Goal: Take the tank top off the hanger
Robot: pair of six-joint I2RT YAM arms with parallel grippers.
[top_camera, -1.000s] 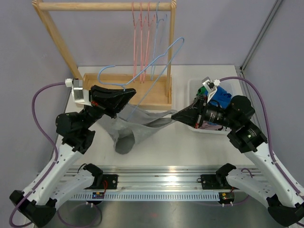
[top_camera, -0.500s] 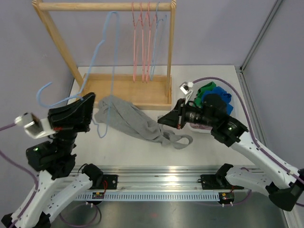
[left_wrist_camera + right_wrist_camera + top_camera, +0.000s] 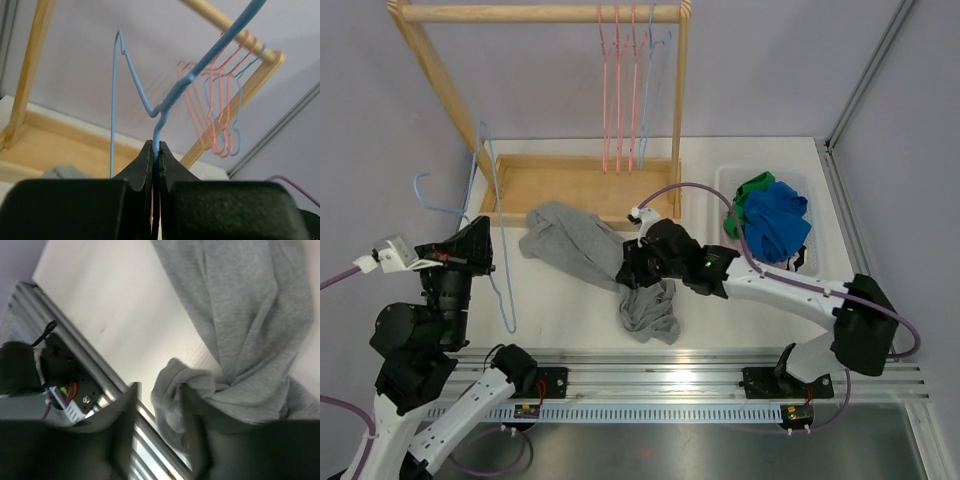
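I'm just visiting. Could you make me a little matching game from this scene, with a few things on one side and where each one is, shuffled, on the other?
1 blue hanger
2 grey tank top
3 pink hangers
4 blue and green clothes

A in the white bin
B lying on the table
C on the rail of the wooden rack
D pinched in the left end effector

Pairs: 1-D, 2-B, 3-C, 4-A

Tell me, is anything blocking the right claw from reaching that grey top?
Nothing visible does. The right gripper is above the grey tank top, its fingers parted. The blue hanger is away to the side, in the left gripper.
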